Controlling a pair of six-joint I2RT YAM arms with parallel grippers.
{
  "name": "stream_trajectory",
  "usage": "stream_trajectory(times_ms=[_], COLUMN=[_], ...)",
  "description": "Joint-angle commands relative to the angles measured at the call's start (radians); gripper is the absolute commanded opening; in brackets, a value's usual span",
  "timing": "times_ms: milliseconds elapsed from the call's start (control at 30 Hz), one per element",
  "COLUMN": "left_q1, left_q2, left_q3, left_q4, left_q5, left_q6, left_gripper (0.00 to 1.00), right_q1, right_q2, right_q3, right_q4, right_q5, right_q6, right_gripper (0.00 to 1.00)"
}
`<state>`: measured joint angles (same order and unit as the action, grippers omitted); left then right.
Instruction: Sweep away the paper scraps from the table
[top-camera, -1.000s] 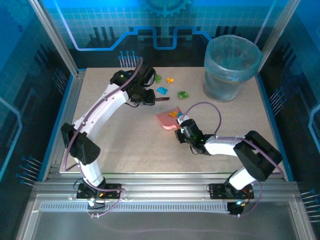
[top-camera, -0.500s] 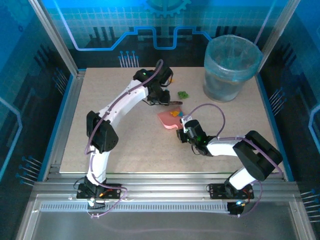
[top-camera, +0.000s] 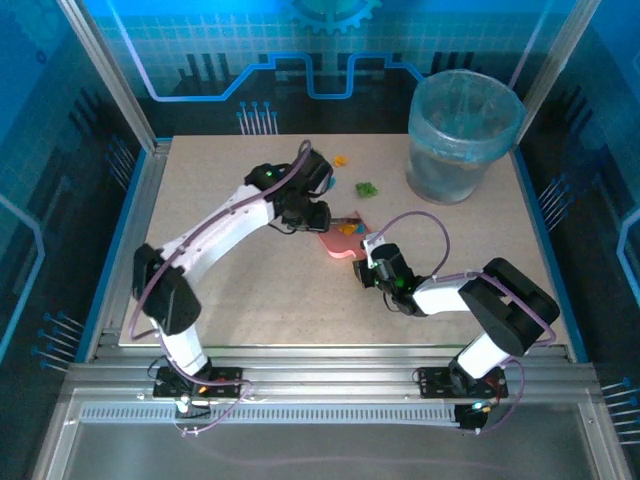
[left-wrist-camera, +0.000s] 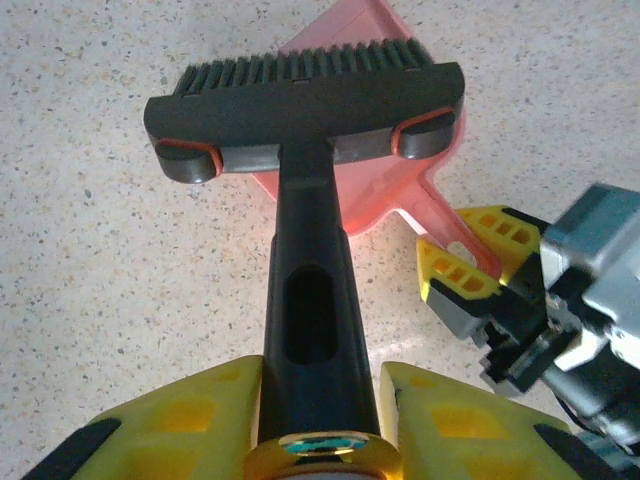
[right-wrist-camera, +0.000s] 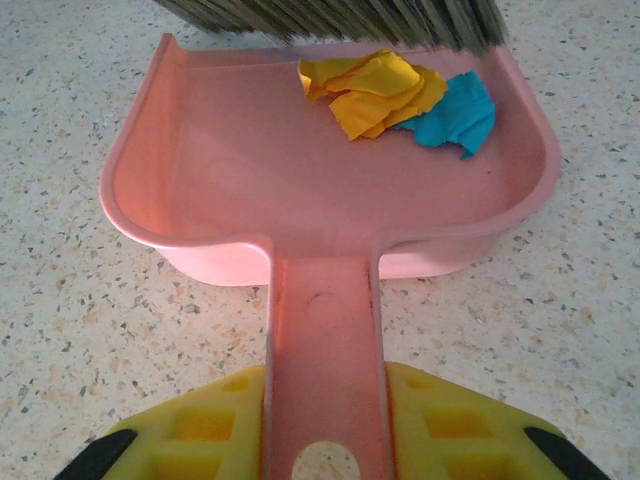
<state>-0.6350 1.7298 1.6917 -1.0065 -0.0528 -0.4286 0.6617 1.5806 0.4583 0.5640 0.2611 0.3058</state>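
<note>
- Partly done, about midway by my read. A few paper scraps (right-wrist-camera: 372, 88) lie inside the pink dustpan (right-wrist-camera: 210, 150).
- Dustpan contents: a crumpled orange-yellow clump touching one bright blue bit (right-wrist-camera: 455, 115). Both sit close to the pan's open mouth, toward one front corner, and the rest of the pan floor is bare.
- Left to do: an orange scrap (top-camera: 340, 160) and a green scrap (top-camera: 366, 188) lie loose on the table (top-camera: 260, 295), both beyond the dustpan's mouth. The green one is nearer the dustpan and the orange one farther off, and neither touches the pan.
- Two more scraps, one blue and one green, lie under the left arm (top-camera: 215, 230), mostly hidden.
- The left gripper (left-wrist-camera: 320, 430) pinches the handle of the black brush (left-wrist-camera: 310, 95) between its yellow fingers. The brush head sits at the dustpan's mouth with the bristles over its front lip.
- The right gripper (right-wrist-camera: 325, 440) is clamped on the dustpan's handle, and the pan lies flat on the table.
- The translucent blue bin (top-camera: 462, 135), with a liner, stands well apart from the dustpan on its far right. Its contents are too hazy to tell.
- Judgement: the brush needs to get behind the loose scraps and drag them to the dustpan. After that the pan probably gets tipped into the bin.
</note>
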Motion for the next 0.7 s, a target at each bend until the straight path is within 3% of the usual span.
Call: stream_trajectory(times_ms=[0, 400, 667], left_q1=[-0.009, -0.006, -0.008], left_q2=[-0.12, -0.351, -0.575], left_q3=[-0.051, -0.322, -0.683], left_q4=[0.1, 0.307, 0.608], left_q5=[-0.003, -0.211, -0.321], left_q6=[-0.046, -0.115, -0.133], left_gripper=[0.0, 0.0, 0.0], right_q1=[0.014, 0.033, 0.027], right_q2=[0.021, -0.019, -0.242], right_q3=[-0.036, -0.061, -0.144], right_q4=[0.008, 0.01, -0.1], right_q5=[0.037, 0.078, 0.067], right_q6=[-0.021, -0.063, 0.001], right_gripper=[0.0, 0.0, 0.0])
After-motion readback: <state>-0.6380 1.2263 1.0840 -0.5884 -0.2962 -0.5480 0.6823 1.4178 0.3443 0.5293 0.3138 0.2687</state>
